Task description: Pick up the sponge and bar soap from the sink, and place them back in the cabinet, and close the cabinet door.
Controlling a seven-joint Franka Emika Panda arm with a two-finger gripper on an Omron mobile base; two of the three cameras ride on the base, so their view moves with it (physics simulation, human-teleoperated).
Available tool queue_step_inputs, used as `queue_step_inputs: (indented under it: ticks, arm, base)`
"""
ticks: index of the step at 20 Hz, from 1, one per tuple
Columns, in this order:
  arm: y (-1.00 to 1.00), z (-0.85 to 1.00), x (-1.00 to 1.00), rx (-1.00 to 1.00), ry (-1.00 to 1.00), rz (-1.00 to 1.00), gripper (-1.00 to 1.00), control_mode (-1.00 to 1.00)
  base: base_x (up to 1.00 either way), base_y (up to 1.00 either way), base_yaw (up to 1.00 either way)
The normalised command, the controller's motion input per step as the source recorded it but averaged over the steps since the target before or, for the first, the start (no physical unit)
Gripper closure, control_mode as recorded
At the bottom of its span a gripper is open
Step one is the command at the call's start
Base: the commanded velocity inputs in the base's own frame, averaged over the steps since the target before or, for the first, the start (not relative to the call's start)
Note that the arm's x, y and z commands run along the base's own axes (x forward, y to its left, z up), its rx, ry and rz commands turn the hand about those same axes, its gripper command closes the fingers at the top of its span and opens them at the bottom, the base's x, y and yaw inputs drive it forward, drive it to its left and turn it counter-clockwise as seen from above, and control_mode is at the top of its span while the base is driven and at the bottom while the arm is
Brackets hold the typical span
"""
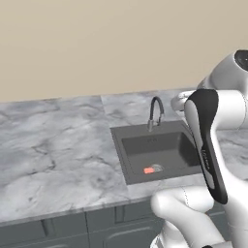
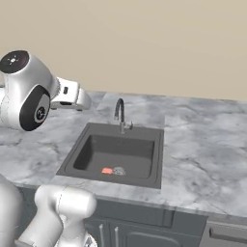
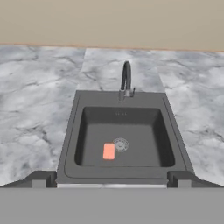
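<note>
Soap [image 3: 108, 151]: flat pink-orange bar, rounded corners, lying on the floor of the sink [image 3: 72, 131], below and ahead of the claw [image 3: 111, 183], just left of centre between the finger tips as the hand camera sees it. It sits just beside the round metal drain [image 3: 120, 144]; whether they touch I cannot tell.

Sponge: no yellow block found in the basin in these frames. Location unknown.

Claw: jaws stand wide apart, nothing between them, high above the front rim of the sink. The two dark finger tips [image 3: 38, 180] show at the bottom of the hand view.

Risks, as I judge them:
- Bar is thin and lies flat on a hard floor. Fingers coming down too high would close over its top; too low and they strike the basin.
- Soap looks smooth; a shallow pinch could squirt it sideways toward the drain or wall.
- Basin walls are steep and the bar is in the near half, so the near finger has little room against the front wall.
- Faucet [image 3: 126, 78], a curved dark metal tube, rises beyond the bar at the back edge; a wrist swing on the way out could clip it.

Materials: sink matte dark grey, rectangular, rounded inner corners. Surface [image 3: 39, 113] grey veined marble, glossy-looking. Wall [image 3: 109, 22] beyond is plain beige.
</note>
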Motion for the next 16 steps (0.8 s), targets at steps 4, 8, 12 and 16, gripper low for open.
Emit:
queue_step_inputs:
  ticks: [4,8,12,16]
  arm:
    - [0.00,0.00,0.00,0.00,0.00,0.00,-1.00,1.00]
    - [0.00,0.00,0.00,0.00,0.00,0.00,-1.00,1.00]
    - [0.00,0.00,0.00,0.00,0.00,0.00,-1.00,1.00]
    - [0.00,0.00,0.00,0.00,0.00,0.00,-1.00,1.00]
  base:
    - [0.41,0.04,0.00]
    - [0.16,0.02,0.00]
    - [0.42,0.01,0.00]
    - [0.50,0.00,0.01]
